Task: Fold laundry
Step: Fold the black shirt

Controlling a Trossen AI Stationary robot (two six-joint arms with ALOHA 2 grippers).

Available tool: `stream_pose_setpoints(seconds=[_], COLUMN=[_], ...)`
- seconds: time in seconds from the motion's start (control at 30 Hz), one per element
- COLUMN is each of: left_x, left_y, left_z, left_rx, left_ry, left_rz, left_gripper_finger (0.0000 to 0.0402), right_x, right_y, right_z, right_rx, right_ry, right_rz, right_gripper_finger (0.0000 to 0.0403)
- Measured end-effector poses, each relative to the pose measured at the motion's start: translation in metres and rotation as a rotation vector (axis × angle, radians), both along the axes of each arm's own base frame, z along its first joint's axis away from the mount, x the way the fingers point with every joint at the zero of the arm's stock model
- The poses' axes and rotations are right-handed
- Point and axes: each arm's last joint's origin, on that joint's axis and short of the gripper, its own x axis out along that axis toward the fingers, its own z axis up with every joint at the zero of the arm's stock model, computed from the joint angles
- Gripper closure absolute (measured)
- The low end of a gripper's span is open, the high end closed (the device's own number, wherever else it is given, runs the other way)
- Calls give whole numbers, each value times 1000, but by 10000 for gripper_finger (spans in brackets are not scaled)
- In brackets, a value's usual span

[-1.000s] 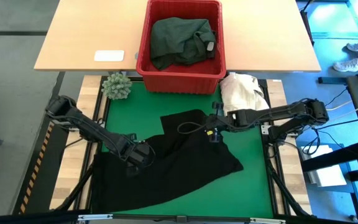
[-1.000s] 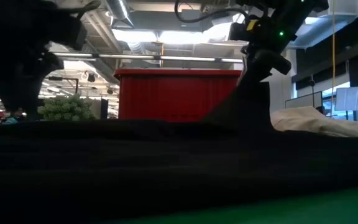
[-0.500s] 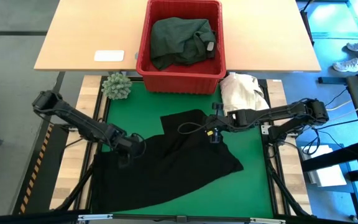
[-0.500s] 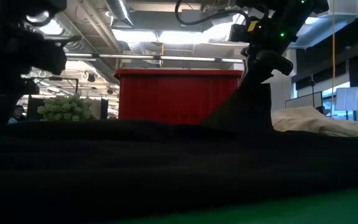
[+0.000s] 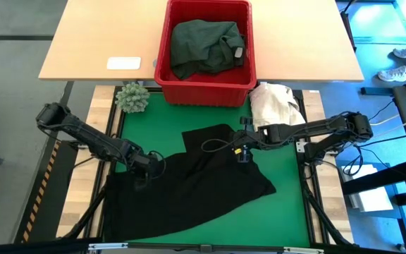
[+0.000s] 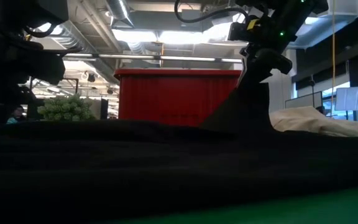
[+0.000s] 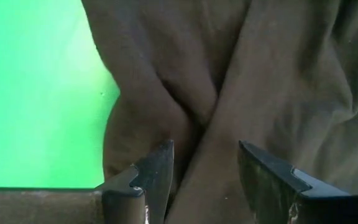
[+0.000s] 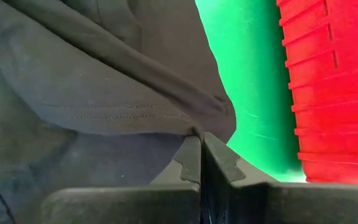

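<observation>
My left fingers (image 7: 205,180) stand spread over a ridge of the black garment (image 5: 196,187) sprawled on the green table (image 5: 287,219). My right fingers (image 8: 201,163), pressed together, pinch its upper edge. It's limp, light cloth; hems and corners should give the surest hold.

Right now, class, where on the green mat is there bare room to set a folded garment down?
Bare green mat lies right of the black garment, and a strip lies between it and the red basket. The middle is crowded: both grippers, left and right, work there.
</observation>
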Motion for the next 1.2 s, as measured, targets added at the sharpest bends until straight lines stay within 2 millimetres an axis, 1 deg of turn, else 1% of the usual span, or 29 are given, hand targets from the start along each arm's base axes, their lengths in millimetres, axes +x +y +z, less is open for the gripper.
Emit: stream_pose_setpoints(seconds=[0.2,0.53,0.6,0.7,0.77,0.87,0.9,0.97,1.03,1.1,1.2], left_x=[0,5,5,5,6,5,5,5,7,10,15], left_y=[1,-2,-2,-1,-1,-2,-2,-5,-10,-14,-21], left_z=[-3,-11,-12,-12,-12,-12,-12,-11,-4,6,28], left_rx=[30,18,24,49,53,36,24,8,4,21,76], left_ry=[23,43,46,35,31,36,38,41,37,41,33], left_rz=[6,-2,-17,-26,-39,-44,-47,-64,-86,-101,-117], left_gripper_finger=[230,231,236,267,307,380,389,397,400,401,401], right_x=[0,0,0,0,0,0,0,0,0,0,1], right_y=[0,0,0,0,0,0,0,0,0,0,0], right_z=[0,0,0,0,0,0,0,0,0,0,1], right_rx=[0,0,0,-2,-2,-4,-7,-12,-13,-13,-14], right_ry=[0,-2,-2,-1,0,1,1,1,1,1,-6], right_rz=[1,1,2,3,4,5,4,1,1,1,2], right_gripper_finger=[403,403,403,403,403,403,403,403,403,403,403])
